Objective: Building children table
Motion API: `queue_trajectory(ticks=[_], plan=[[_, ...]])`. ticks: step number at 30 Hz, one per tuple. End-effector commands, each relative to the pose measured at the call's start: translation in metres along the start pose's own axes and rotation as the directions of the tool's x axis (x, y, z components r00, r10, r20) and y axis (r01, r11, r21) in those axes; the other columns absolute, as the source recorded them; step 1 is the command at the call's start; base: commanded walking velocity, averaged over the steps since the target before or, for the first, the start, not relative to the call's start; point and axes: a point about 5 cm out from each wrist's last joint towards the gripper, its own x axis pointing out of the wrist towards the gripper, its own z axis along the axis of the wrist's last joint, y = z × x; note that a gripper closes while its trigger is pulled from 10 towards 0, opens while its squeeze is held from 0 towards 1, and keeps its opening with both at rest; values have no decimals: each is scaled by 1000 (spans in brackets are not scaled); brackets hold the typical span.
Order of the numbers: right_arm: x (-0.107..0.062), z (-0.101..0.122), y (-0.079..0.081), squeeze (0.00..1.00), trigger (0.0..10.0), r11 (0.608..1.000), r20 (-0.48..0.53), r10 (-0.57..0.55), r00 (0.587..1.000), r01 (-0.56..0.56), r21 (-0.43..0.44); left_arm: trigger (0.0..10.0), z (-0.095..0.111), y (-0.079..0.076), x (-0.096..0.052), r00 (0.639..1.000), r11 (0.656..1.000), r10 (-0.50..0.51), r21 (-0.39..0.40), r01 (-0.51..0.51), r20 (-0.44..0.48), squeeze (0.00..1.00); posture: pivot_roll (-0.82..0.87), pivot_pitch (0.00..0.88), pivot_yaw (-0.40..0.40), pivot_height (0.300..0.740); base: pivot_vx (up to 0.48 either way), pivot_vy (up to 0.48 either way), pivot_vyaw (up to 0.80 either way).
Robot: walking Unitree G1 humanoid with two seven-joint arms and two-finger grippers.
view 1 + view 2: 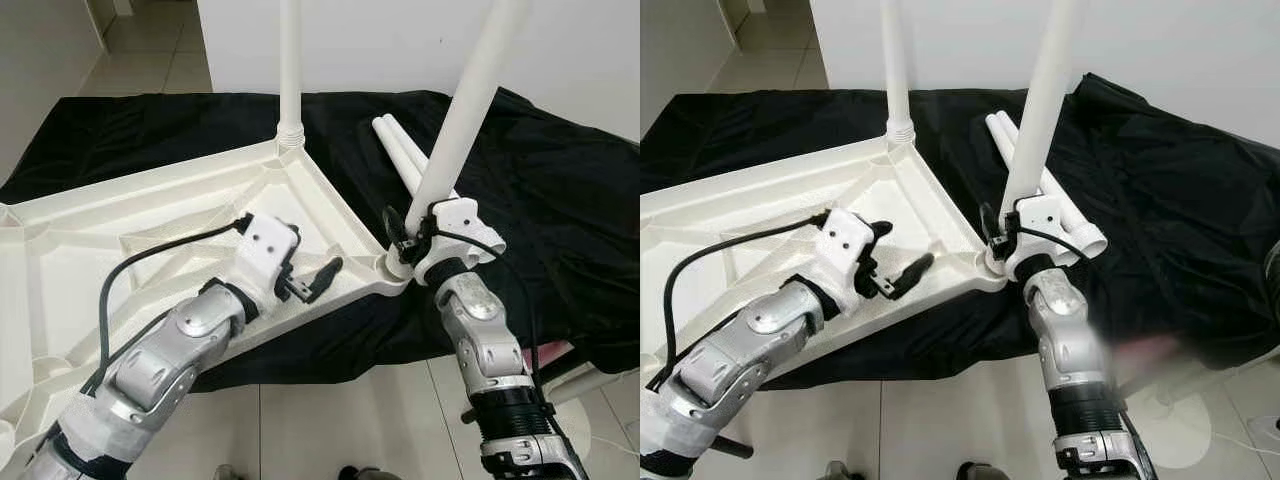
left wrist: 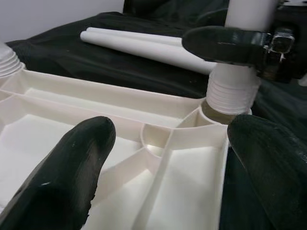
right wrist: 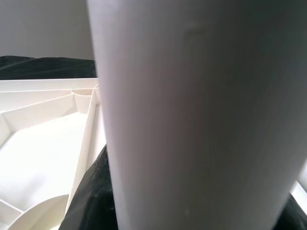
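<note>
A white plastic tabletop [image 1: 150, 250] lies upside down on a black cloth. One white leg [image 1: 290, 70] stands upright in its far corner socket. My right gripper [image 1: 405, 240] is shut on a second leg [image 1: 465, 110], which leans to the right with its threaded end [image 2: 232, 88] at the near right corner socket [image 1: 392, 266]. Two spare legs [image 1: 398, 150] lie side by side on the cloth behind it. My left gripper [image 1: 305, 262] hovers open just above the tabletop's ribs, left of that socket, with nothing between its fingers [image 2: 72, 167].
The black cloth [image 1: 560, 200] covers a low surface that runs to a white wall at the back. Tiled floor [image 1: 330, 420] lies below the tabletop's near edge. A pinkish and white object [image 1: 560, 355] sits low at the right by my right arm.
</note>
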Motion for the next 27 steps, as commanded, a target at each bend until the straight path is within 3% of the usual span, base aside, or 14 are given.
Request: queue_trajectory(ticks=[1,16,27], plan=[[-4,-9,2,0,10000,1000,-31,20,999,-20,-13,10000,-2,-22,-5,914,914,-405,18,406,-27,0,-45,111,-23,740,0,0,0],[-6,-27,14,0,10000,989,-45,131,990,-134,-55,10000,-5,-26,-7,911,912,-406,35,410,-74,0,-32,117,-21,740,0,0,0],[-9,-32,12,0,10000,986,-50,152,987,-155,-64,10000,-5,-26,-8,916,917,-394,36,397,-77,0,-34,126,-26,740,0,0,0]])
